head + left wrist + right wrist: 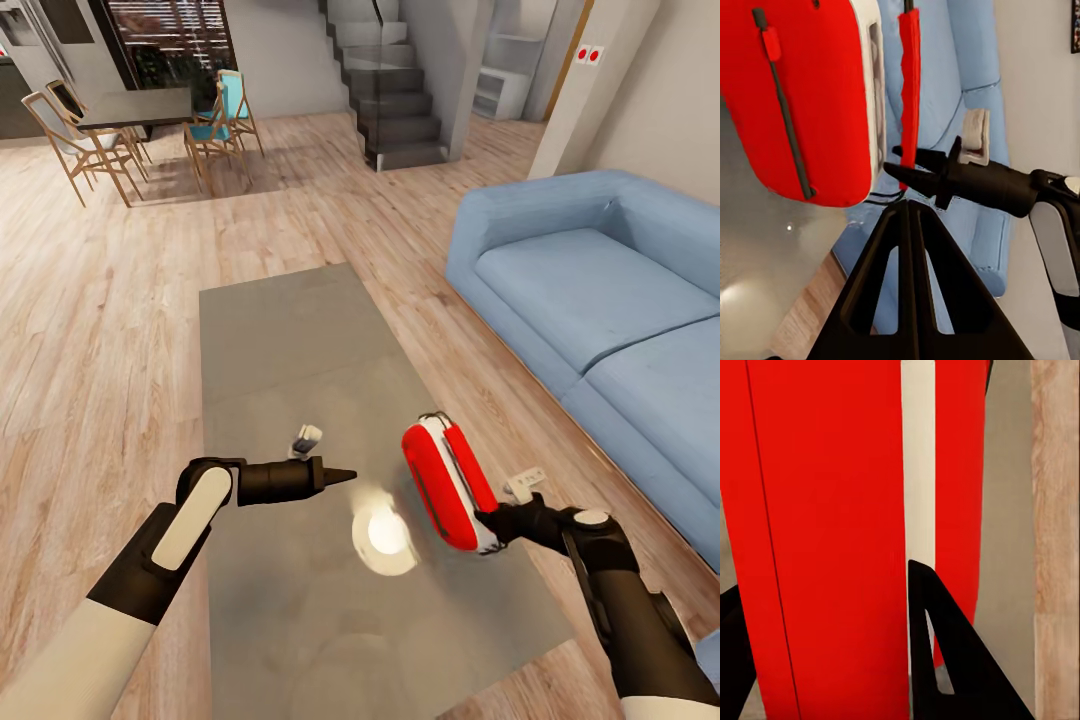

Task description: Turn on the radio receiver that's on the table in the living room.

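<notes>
Radio receiver (447, 482) clamped on edge in right gripper (487, 522), lifted over table (290, 330) near its right edge, apparently clear of the top. Left gripper (349, 475) w/ jaws closed to a point, holding nothing, aimed at radio, just short of it.

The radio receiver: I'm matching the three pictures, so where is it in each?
Head view: radio receiver, lower centre-right, held in the right pincer.
Left wrist view: upper left.
Right wrist view: left and centre.
Shared landmark: the grey table.
</notes>
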### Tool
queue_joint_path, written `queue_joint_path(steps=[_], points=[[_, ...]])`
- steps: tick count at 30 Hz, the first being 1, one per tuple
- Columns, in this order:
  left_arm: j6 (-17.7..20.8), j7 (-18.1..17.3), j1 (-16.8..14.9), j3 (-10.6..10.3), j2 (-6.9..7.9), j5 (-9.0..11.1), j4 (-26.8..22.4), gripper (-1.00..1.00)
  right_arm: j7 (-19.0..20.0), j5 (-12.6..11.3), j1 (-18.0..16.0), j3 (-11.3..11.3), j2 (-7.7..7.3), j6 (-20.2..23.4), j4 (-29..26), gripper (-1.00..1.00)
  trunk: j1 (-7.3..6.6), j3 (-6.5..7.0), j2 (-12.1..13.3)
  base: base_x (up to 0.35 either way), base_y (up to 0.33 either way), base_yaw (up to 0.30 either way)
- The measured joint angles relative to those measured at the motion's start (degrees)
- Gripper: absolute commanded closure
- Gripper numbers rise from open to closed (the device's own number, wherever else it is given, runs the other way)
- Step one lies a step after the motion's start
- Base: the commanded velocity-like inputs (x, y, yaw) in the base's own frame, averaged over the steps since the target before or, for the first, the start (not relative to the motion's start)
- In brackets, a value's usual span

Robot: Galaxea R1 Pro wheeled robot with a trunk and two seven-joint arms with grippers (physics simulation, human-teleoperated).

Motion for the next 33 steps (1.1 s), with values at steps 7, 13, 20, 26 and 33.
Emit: queue_joint_path(steps=[7, 13, 20, 26, 33], points=[[0.0, 0.0, 0.0, 0.0, -0.07, 0.0, 0.0, 1.0, -4.1, -0.2, 2.3, -0.1, 0.72, -4.6, 0.0, 1.0, 0.0, 0.0, 0.0, 0.0, 0.0, 0.0], [0.0, 0.0, 0.0, 0.0, -0.07, 0.0, 0.0, 1.0, -4.2, -0.4, 2.4, -0.1, 0.74, -4.6, 0.4, 1.0, 0.0, 0.0, 0.0, 0.0, 0.0, 0.0], [0.0, 0.0, 0.0, 0.0, -0.07, 0.0, 0.0, 1.0, -5.0, -0.2, 2.4, 0.0, 0.95, -4.7, 0.8, 1.0, 0.0, 0.0, 0.0, 0.0, 0.0, 0.0], [0.0, 0.0, 0.0, 0.0, -0.07, 0.0, 0.0, 1.0, -6.3, 0.3, 2.4, 0.2, 1.37, -4.6, 4.3, 1.0, 0.0, -0.01, 0.0, 0.0, 0.0, 0.0], [0.0, 0.0, 0.0, 0.0, -0.07, 0.0, 0.0, 1.0, -6.9, 0.3, 2.4, 0.5, 1.38, -3.0, 6.6, 1.0, 0.0, 0.0, 0.0, 0.0, 0.0, 0.0]])
